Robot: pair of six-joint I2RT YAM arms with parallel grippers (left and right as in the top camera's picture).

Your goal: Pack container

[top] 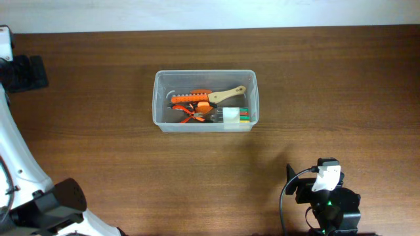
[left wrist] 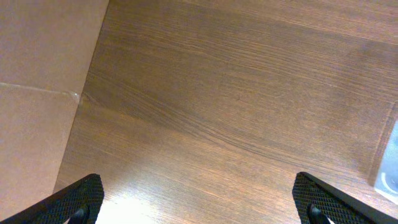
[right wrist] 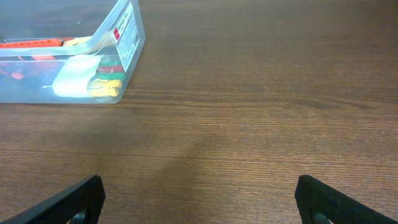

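One container [top: 190, 127] holds one wooden-handled tool [top: 231, 94], one white item [top: 231, 115].

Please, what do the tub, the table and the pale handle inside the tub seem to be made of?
Tub: clear plastic; contents show through its walls. Table: dark wood or wood-look laminate, with visible grain. Pale handle: probably bare wood, matte.

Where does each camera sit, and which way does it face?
Overhead: above the table, looking straight down on the container; the left arm shows at the left edge, the right arm at the bottom right.
Left wrist: high over bare wood near the table edge; the open left gripper shows, fingertips only.
Right wrist: low, facing across the table to the container's corner; the open right gripper shows, fingertips only.
Shared: overhead and right wrist both show the container.
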